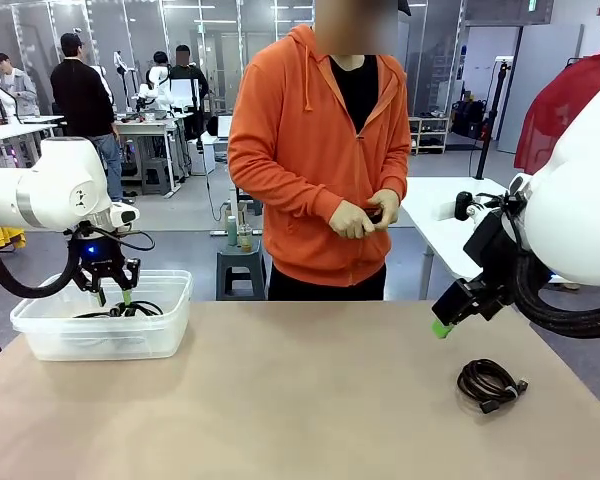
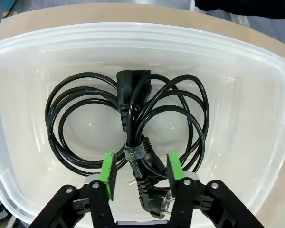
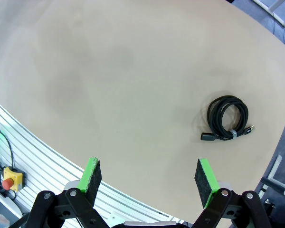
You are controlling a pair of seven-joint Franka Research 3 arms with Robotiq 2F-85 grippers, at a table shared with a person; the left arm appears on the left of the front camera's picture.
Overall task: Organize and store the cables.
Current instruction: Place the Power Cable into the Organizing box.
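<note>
Okay, my left gripper point(image 2: 140, 164) hangs inside the clear bin point(image 2: 256, 95), fingers spread. They straddle the bound neck of the big cable point(image 2: 125, 109) without pinching it, and that coil lies flat on the bin floor. My right gripper point(image 3: 147, 164) is spread wide too, holding nothing, above the table point(image 3: 109, 71). The small cable coil point(image 3: 213, 118) lies on the tabletop, off to one side of it. My guess on handling: both cords are light, floppy and rubbery, not fragile, with loops that may sag or spring apart. The best hold looks like the strap point(image 2: 131, 154) where the strands bunch, taken across the whole bundle and not on one loop or a plug.
</note>
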